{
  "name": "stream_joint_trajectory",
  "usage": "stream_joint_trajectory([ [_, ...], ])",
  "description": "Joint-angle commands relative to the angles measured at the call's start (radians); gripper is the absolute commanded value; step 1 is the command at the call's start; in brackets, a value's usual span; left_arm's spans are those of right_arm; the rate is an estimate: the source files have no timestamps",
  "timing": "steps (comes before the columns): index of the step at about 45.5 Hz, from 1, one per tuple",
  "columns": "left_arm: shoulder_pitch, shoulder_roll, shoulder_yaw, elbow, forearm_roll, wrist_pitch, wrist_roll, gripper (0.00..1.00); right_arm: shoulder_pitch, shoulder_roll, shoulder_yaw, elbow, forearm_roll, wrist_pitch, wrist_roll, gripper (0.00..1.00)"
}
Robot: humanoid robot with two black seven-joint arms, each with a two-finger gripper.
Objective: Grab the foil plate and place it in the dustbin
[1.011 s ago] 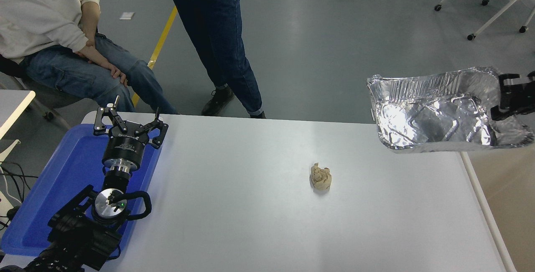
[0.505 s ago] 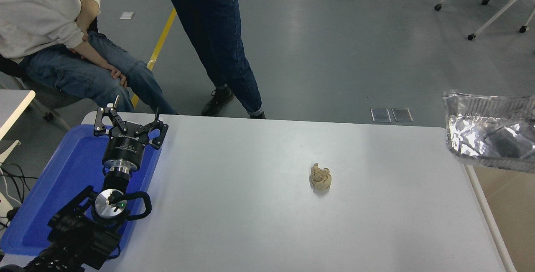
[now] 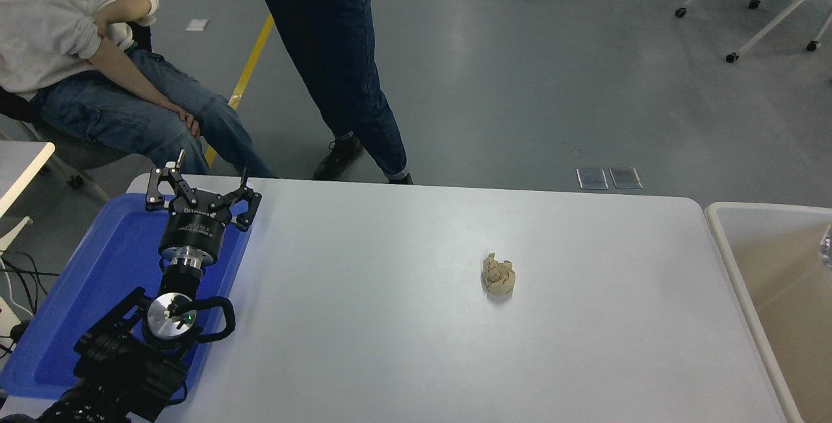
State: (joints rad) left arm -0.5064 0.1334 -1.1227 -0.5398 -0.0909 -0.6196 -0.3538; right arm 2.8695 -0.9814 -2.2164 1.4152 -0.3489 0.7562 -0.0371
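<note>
The dustbin stands off the table's right end, with a pale cream rim and a beige inside. Only a small silver sliver of the foil plate shows at the picture's right edge, over the dustbin; the rest is out of view. My right arm and gripper are out of view. My left gripper is parked at the lower left over the blue tray, its fingers spread open and empty.
A small crumpled tan paper wad lies on the white table. A flat blue tray lies at the left end. One person sits and another stands at the far side. Wheeled chairs stand at the far right.
The foil plate, held by my right gripper, moved right and down until it left the picture almost wholly, uncovering the dustbin. The seated person raised an arm. My left arm has not moved.
</note>
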Motion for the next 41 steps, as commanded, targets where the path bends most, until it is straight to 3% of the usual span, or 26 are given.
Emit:
stream_joint_trajectory([
  [1,0.000,0.000,0.000,0.000,0.000,0.000,-0.001,1.00,0.013,-0.088,-0.042,-0.062,-0.001,-0.001,-0.003,0.00],
  [14,0.000,0.000,0.000,0.000,0.000,0.000,-0.001,1.00,-0.099,-0.229,0.108,-0.274,-0.001,-0.024,-0.004,0.00],
  [25,0.000,0.000,0.000,0.000,-0.001,0.000,-0.001,1.00,-0.556,-0.352,0.515,-0.433,-0.001,-0.250,-0.006,0.00],
  [41,0.000,0.000,0.000,0.001,0.000,0.000,-0.001,1.00,-1.255,-0.309,1.124,-0.476,-0.001,-0.492,-0.009,0.00],
])
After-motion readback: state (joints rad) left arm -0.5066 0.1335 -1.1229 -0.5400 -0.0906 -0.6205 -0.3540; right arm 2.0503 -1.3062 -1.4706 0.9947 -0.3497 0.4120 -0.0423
